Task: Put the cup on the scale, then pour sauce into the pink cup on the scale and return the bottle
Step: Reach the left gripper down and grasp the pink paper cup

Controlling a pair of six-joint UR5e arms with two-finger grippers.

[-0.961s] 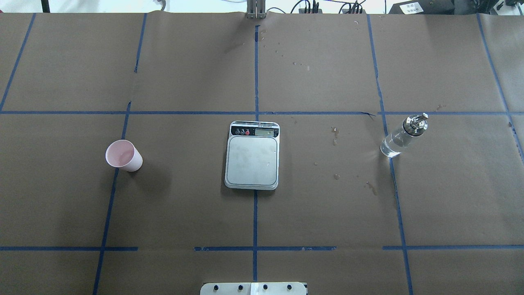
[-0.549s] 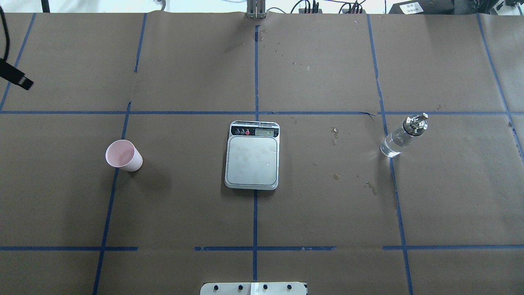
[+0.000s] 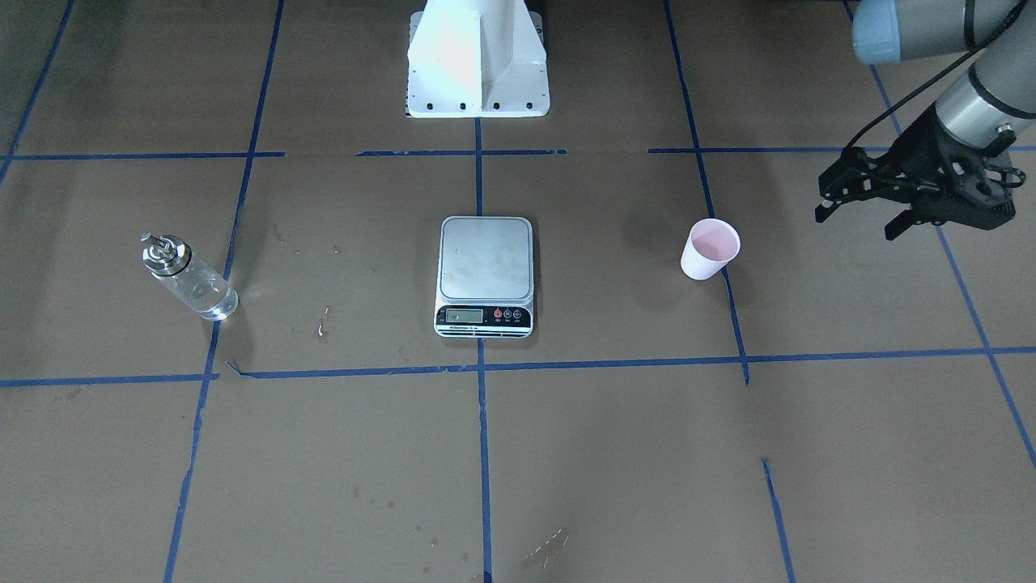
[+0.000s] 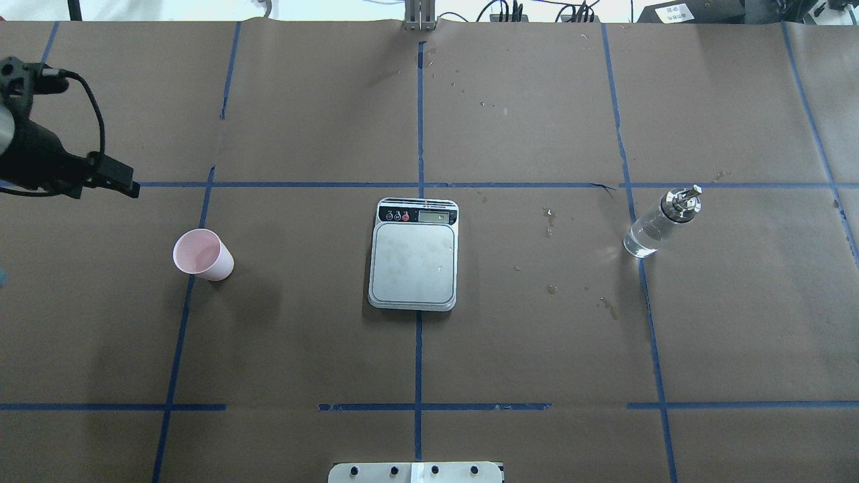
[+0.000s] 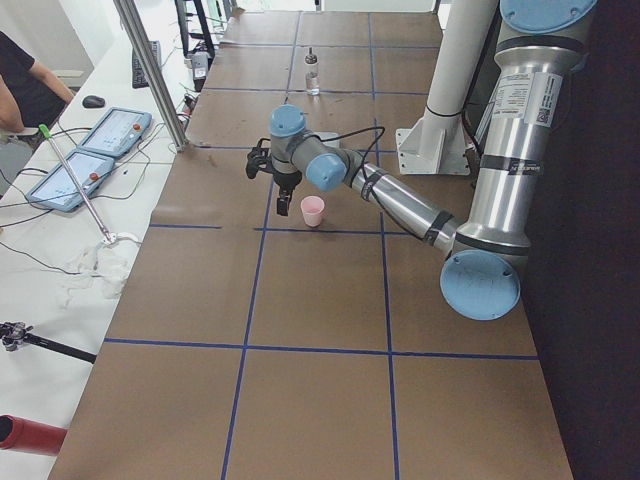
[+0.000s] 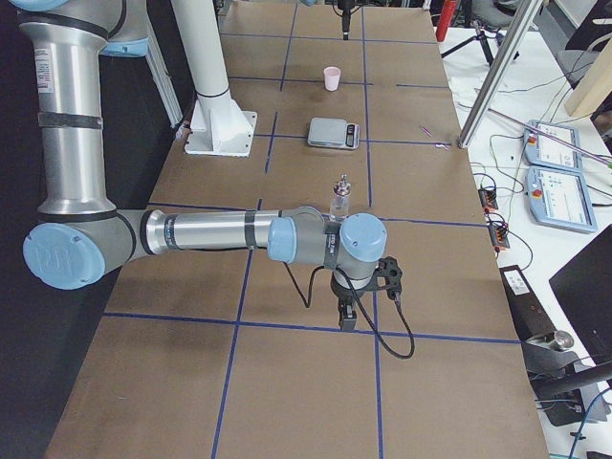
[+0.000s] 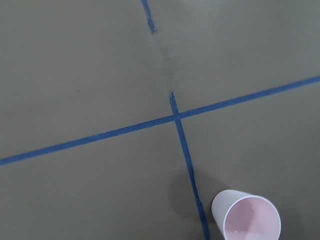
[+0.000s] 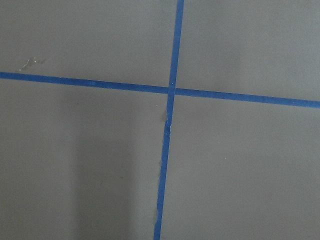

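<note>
On my feed the brown surface (image 4: 302,349) fills the overhead view. Left gripper (image 3: 856,223) hangs spread open and empty at the upper right of the front-facing view. Right gripper (image 6: 346,316) hangs empty too, in the right view, but it only shows side-on, so I can't tell whether it's open. In the front-facing view the scale (image 3: 486,259) is dead centre, the bottle (image 3: 194,285) stands far left, and the cup (image 3: 710,250) sits right of centre, near the left gripper.

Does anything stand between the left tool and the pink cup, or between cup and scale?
Nothing visible: only bare brown paper separates the open left tool, the small pale pink paper cup and the silver-topped scale.
</note>
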